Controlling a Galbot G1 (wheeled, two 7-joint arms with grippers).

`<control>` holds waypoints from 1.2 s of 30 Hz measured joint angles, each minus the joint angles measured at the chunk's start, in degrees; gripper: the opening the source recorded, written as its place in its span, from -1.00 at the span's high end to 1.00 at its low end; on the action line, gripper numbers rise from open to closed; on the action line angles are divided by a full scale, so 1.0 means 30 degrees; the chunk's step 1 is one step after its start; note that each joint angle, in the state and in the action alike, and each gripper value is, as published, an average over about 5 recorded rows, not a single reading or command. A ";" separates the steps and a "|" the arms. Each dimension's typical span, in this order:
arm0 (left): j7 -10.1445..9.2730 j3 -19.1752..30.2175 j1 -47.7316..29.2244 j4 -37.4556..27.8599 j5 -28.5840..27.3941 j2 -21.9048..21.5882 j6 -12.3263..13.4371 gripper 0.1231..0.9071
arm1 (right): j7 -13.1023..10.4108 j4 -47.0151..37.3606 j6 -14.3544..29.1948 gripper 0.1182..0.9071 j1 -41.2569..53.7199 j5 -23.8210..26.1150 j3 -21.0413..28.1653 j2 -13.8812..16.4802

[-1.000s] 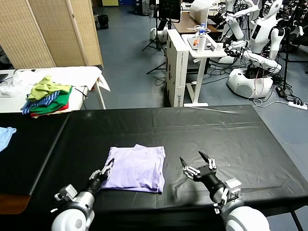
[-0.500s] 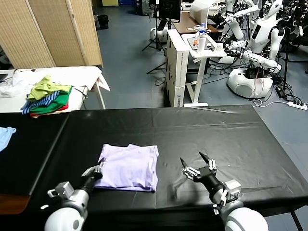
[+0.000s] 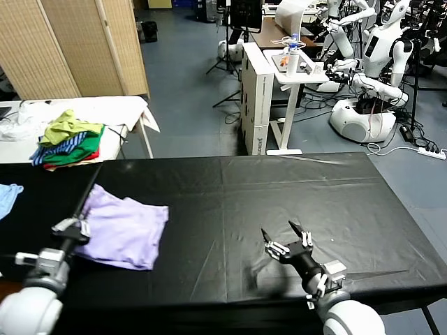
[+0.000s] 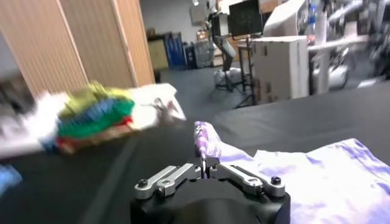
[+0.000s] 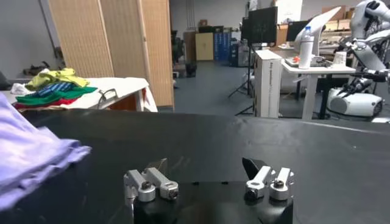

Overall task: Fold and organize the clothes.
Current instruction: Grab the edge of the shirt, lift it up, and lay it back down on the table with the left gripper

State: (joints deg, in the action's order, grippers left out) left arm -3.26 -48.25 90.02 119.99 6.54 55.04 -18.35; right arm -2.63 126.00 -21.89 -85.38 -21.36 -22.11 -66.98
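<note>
On the left part of the black table (image 3: 293, 188), the folded T-shirt (image 3: 126, 227) is lying thin and limp, its edge pinched in the closed left gripper (image 3: 75, 229), while the right gripper (image 3: 286, 244) is hanging wide open, empty.

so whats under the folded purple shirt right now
The T-shirt lies on the black table cover, near its left end. The left hand is shut on its left edge. Whether anything lies beneath the folded layers cannot be seen.
</note>
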 joint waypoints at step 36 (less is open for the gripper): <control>-0.1964 0.8850 -0.2008 0.1427 0.4742 0.9823 -0.2747 0.85 | -0.0791 -0.0196 -0.1847 -1.00 0.0817 -0.3004 0.1245 0.0478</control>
State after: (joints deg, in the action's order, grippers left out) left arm -9.16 -21.70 83.99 124.27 20.77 84.51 -26.59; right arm -5.00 125.41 -27.43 -82.93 -30.38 -18.37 -65.55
